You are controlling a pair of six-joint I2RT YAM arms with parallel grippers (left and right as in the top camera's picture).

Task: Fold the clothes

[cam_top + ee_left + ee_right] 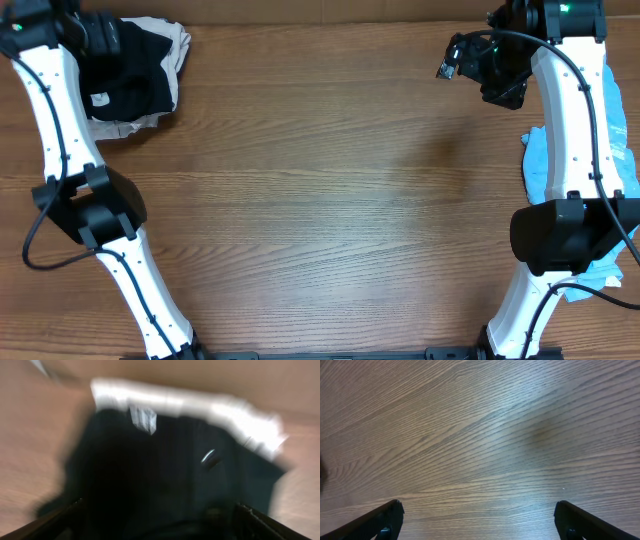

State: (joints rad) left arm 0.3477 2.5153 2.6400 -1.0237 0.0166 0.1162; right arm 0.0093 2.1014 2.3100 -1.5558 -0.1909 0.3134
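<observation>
Two piles: black T-shirt [135, 65] bunched at far-left bench [320, 200] corner, blue shirt [545, 165] at right edge. Likely soft, light, floppy; I'd pinch a hem. My left claw [157, 507] gapes over the black; right claw [477, 505] gapes too, empty.

No legible text anywhere; white tag [143, 418] on black garment [165, 475] too blurred.

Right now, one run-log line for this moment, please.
left tool open over black garment | right tool open over table | light-blue shirt: right edge
</observation>
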